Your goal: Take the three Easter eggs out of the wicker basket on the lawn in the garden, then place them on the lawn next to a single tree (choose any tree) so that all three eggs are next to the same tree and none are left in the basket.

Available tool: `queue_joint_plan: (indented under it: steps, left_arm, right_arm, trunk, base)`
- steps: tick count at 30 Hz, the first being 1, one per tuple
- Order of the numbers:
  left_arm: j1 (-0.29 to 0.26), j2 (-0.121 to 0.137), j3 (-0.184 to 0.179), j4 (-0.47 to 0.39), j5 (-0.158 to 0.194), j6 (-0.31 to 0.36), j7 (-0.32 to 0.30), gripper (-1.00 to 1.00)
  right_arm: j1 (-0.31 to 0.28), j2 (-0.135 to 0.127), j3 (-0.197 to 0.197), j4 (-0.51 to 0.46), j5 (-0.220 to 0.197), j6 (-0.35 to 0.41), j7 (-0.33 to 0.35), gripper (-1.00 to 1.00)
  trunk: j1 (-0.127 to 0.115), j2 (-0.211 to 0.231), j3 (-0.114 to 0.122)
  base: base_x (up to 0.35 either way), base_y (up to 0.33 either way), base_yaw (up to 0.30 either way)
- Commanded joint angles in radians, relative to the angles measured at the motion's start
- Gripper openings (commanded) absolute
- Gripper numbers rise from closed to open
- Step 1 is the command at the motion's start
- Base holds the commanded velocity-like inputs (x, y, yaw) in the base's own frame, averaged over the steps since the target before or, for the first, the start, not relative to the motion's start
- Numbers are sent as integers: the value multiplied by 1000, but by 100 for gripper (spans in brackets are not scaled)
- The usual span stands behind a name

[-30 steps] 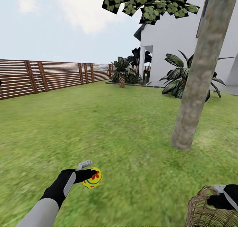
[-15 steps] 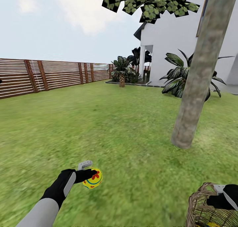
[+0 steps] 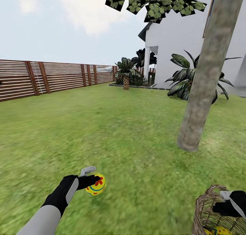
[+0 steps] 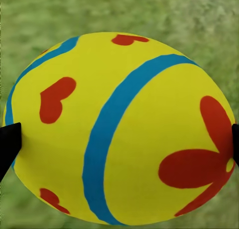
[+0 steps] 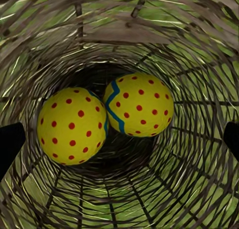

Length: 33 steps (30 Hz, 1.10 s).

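Over the lawn (image 3: 123, 132), your left tool (image 3: 91, 180) still grips one egg (image 3: 96, 185); the basket (image 3: 208, 218) has risen slightly, right tool (image 3: 228, 202) on its rim, grip unclear.

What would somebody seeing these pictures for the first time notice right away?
The bright yellow Easter egg with red marks and a blue stripe, pinched in the left gripper above the lawn. Then the tilted grey-brown tree trunk ahead at right, and the wicker basket at the right gripper with two dotted eggs inside.
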Motion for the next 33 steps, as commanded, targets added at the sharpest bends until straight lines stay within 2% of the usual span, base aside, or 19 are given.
queue_joint_plan:
  steps: [1, 5, 8, 13, 21, 33]
  left_arm:
    - [-1, -1, 7, -2, 1, 7, -4, -100]
    - [-1, -2, 7, -1, 1, 7, -4, -100]
    - [-1, -2, 6, 0, 1, 7, -4, -100]
    - [-1, -1, 7, 2, 1, 8, -5, -100]
    - [-1, -2, 6, 5, 1, 8, -5, -100]
    - [-1, -3, 6, 5, 0, 7, -4, -100]
  right_arm:
    - [0, 0, 8, -2, -10, 5, 0, 100]
    - [0, 2, 7, -2, -10, -1, 2, 100]
    - [0, 3, 7, 0, -6, -39, -1, 100]
    - [0, 4, 8, 17, -5, -60, 6, 100]
    - [0, 5, 8, 18, -5, -53, 4, 100]
    - [0, 4, 7, 17, -10, -45, 2, 100]
  trunk:
    - [4, -8, -4]
    - [19, -36, -17]
    - [31, -57, -26]
    - [31, -57, -26]
    - [31, -57, -26]
    - [77, -141, -64]
  base:
    - [0, 0, 0]
    - [0, 0, 0]
    - [0, 0, 0]
    - [0, 0, 0]
    - [0, 0, 0]
    - [0, 0, 0]
